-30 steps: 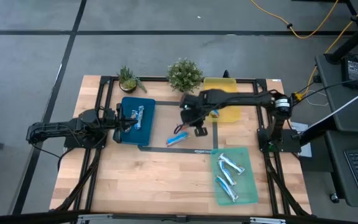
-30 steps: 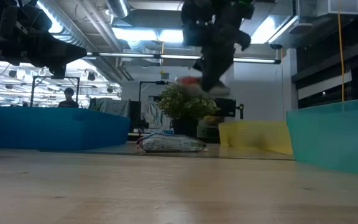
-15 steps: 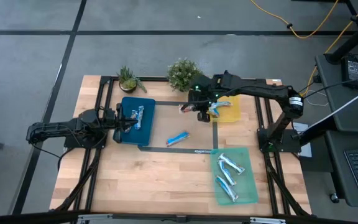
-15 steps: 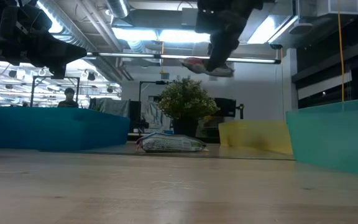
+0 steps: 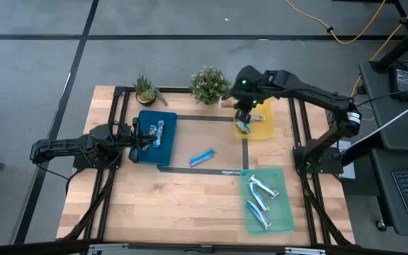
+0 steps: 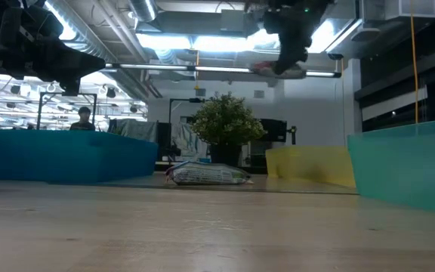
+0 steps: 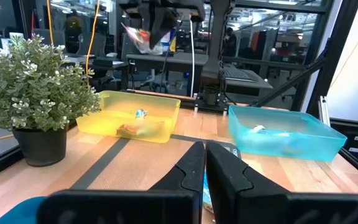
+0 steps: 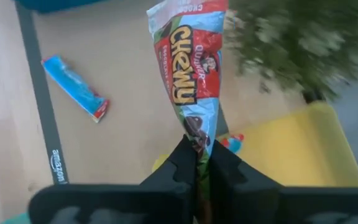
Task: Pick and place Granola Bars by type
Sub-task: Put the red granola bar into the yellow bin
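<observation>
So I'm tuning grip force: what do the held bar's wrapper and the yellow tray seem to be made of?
The bar in the right hand looks wrapped in thin glossy printed film, probably foil-lined plastic: it creases and narrows where pinched. The yellow tray looks like translucent moulded plastic, smooth, with its contents showing through the wall.

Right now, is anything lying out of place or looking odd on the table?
One blue bar lies loose on the tan mat between the blue tray and the green tray, in no tray. Otherwise nothing odd: the right gripper holds a red-and-blue bar aloft.

Grey floor (image 5: 154, 57), bright ceiling lights (image 6: 180, 41) overhead
</observation>
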`<action>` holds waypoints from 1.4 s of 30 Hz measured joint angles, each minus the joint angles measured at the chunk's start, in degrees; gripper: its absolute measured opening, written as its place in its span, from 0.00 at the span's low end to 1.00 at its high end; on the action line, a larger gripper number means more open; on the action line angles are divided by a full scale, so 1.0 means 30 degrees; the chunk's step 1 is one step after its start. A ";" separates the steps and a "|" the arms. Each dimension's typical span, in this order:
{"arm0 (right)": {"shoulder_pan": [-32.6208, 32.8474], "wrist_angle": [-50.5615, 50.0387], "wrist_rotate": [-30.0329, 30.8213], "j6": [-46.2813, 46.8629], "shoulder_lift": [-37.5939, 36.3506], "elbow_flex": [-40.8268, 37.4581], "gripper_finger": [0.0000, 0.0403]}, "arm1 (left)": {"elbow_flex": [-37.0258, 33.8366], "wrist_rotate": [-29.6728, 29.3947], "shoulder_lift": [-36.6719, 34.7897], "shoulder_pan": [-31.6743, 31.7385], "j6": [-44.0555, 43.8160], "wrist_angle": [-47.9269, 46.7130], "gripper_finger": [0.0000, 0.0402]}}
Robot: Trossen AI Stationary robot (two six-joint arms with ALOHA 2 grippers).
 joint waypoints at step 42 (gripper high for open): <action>-0.9005 -0.2885 -0.1691 -0.0256 -0.0578 -0.0015 0.06 | 0.0000 0.0000 0.0000 -0.0003 0.0000 0.0005 0.01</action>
